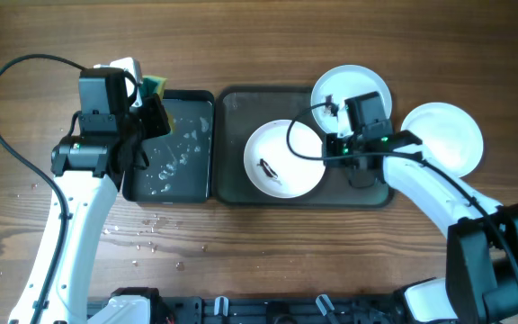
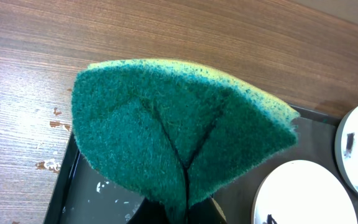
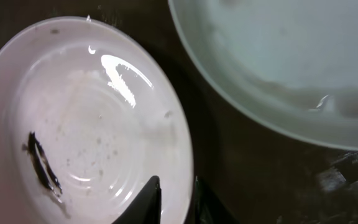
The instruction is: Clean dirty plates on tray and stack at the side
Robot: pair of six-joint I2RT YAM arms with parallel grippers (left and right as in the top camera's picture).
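A dirty plate (image 1: 283,158) with a dark smudge (image 3: 42,165) lies in the middle of the grey-green tray (image 1: 232,184). My right gripper (image 3: 176,186) straddles this plate's right rim. One finger (image 3: 149,202) is inside the plate, the other is outside, and they are not yet closed on the rim. A second plate (image 1: 351,90) with a small dark mark sits at the tray's far right corner. A third white plate (image 1: 443,135) rests on the table to the right of the tray. My left gripper (image 2: 184,214) is shut on a folded green sponge (image 2: 166,130) above the black tray (image 1: 187,180).
The narrow black tray holds water droplets and foam specks. More drops lie on the wood (image 1: 142,232) in front of it. The right arm's cable (image 1: 299,144) arcs over the middle plate.
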